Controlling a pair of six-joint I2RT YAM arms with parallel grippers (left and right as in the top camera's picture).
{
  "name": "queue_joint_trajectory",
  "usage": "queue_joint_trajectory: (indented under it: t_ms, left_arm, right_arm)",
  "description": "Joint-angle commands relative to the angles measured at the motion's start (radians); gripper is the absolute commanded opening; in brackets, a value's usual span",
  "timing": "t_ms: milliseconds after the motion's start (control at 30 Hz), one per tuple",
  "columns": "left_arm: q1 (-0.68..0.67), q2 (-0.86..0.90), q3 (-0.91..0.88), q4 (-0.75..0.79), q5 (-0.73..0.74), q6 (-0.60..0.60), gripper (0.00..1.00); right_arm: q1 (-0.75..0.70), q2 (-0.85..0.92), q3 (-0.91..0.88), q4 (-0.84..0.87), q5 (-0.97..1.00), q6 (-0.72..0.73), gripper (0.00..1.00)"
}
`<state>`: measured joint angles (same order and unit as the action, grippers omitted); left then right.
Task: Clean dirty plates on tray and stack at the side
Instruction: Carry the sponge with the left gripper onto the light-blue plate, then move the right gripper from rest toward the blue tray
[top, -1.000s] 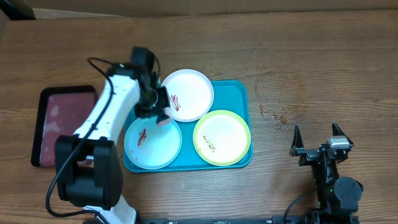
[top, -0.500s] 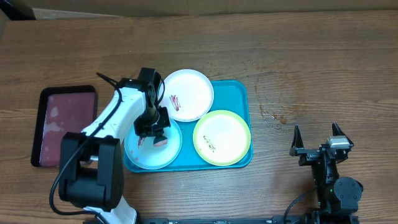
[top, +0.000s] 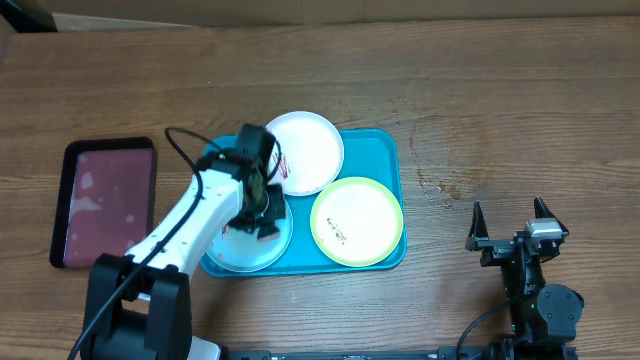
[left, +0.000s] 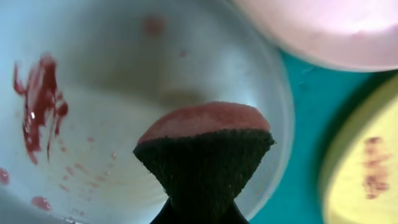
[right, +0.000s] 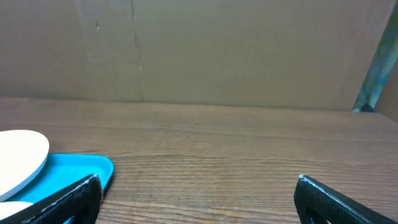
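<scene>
Since half a second ago the left gripper (top: 265, 213) has slid down and to the right across the light blue plate (top: 252, 256), and it now sits over that plate's right half. It is closed tight on a sponge (left: 205, 149), dark scouring side toward the camera and reddish face outward, squeezed to a narrow waist where it is held. The right gripper (top: 508, 215) is parked with its fingers spread wide and nothing between them, well apart from the work.

All three plates lie in the teal tray (top: 386, 148): the blue one at the left, the white plate (top: 308, 150) overlapping the tray's top rim, and the yellow-green plate (top: 357, 220) at the right. They look like thin, light plastic, stiff but slick, so they would probably skate under a firm wipe. The rim is the likely place to pinch one for stacking.

Red smears (left: 40, 106) remain on the blue plate's left side, away from the sponge. The white plate's edge lies just beside the sponge and could be nudged. A maroon tray (top: 105, 200) sits at the far left of the table (top: 480, 90).
</scene>
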<state>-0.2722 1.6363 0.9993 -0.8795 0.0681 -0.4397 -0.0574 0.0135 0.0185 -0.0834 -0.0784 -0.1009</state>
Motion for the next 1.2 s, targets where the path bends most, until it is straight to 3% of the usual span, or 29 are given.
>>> queue_joint_trajectory:
  t_ms: [0,133,200,233,267,333,367,800,933,1167]
  left_arm:
    - [0.019,-0.005,-0.055,0.038,-0.044,-0.035,0.04]
    - [0.023,-0.005,-0.058,0.07,-0.054,-0.032,0.04]
    - [0.025,-0.005,-0.058,0.082,-0.063,-0.032,0.13]
    - [0.025,-0.005,-0.058,0.085,-0.084,-0.037,0.28]
    - [0.025,-0.005,-0.056,0.087,-0.104,-0.04,0.54]
    - [0.028,-0.005,-0.05,0.086,-0.126,-0.039,0.94]
    - [0.034,-0.005,-0.04,0.077,-0.128,-0.036,0.98]
    - [0.143,-0.116,0.299,-0.167,-0.048,-0.038,0.96]
    - [0.234,-0.183,0.393,-0.204,-0.05,-0.111,0.94]
    - [0.442,-0.218,0.403,-0.263,-0.041,-0.241,1.0]
  right_arm:
    - [-0.002,-0.01,-0.01,0.004,-0.001,-0.001,1.0]
    - [-0.002,-0.01,-0.01,0.004,-0.001,-0.001,1.0]
    - [-0.002,-0.01,-0.01,0.004,-0.001,-0.001,1.0]
    - [-0.002,-0.01,-0.01,0.004,-0.001,-0.001,1.0]
    - [-0.002,-0.01,-0.01,0.004,-0.001,-0.001,1.0]
    - [-0.002,-0.01,-0.01,0.004,-0.001,-0.001,1.0]
    - [-0.002,-0.01,-0.01,0.004,-0.001,-0.001,1.0]
    - [-0.002,-0.01,-0.01,0.004,-0.001,-0.001,1.0]
    - [-0.002,-0.01,-0.01,0.004,-0.001,-0.001,1.0]
    - [-0.002,-0.01,-0.01,0.004,-0.001,-0.001,1.0]
